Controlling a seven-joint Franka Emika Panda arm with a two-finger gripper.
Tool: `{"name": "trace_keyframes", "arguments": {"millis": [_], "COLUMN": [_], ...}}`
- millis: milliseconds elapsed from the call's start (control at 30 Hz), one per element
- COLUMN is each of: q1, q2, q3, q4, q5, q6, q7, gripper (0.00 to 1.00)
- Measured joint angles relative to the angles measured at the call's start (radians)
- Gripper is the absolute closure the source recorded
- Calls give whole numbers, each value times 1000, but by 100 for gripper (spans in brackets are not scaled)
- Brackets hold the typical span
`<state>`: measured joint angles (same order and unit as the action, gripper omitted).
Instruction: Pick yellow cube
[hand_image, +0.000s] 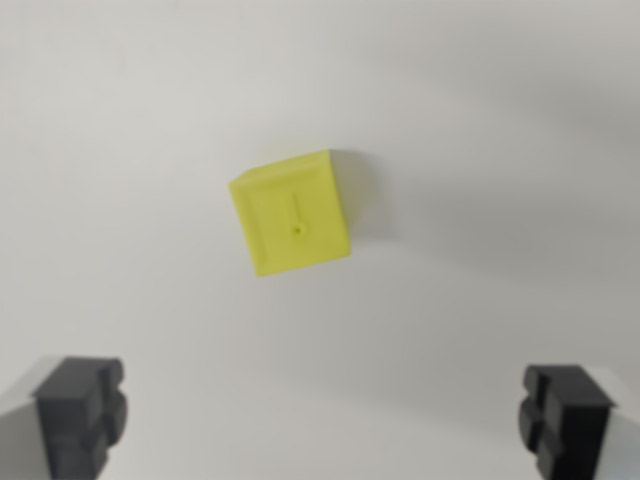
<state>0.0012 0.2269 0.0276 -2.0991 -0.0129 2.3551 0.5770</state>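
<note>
Plainly, the gripper (320, 420) hangs above the white table (120, 150) with its two black fingers (80, 410) spread wide apart and holding nothing. The yellow cube (294, 213) sits on the table farther out, just left of centre and turned askew. Closing on its corners instead of flat faces could twist it or push it away.

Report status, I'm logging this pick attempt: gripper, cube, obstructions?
Gripper open, black fingertips wide apart, empty. Small yellow plastic cube on plain white surface, beyond the fingertips, untouched, rotated askew. Nothing in the way.
</note>
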Motion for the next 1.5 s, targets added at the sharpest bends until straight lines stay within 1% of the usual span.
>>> {"name": "trace_keyframes", "arguments": {"millis": [733,1500], "q1": [9,18], "q2": [97,213], "q3": [0,0], "q4": [-23,-21], "q5": [-2,-8], "q6": [108,212], "q7": [-85,-172], "gripper": [0,0]}}
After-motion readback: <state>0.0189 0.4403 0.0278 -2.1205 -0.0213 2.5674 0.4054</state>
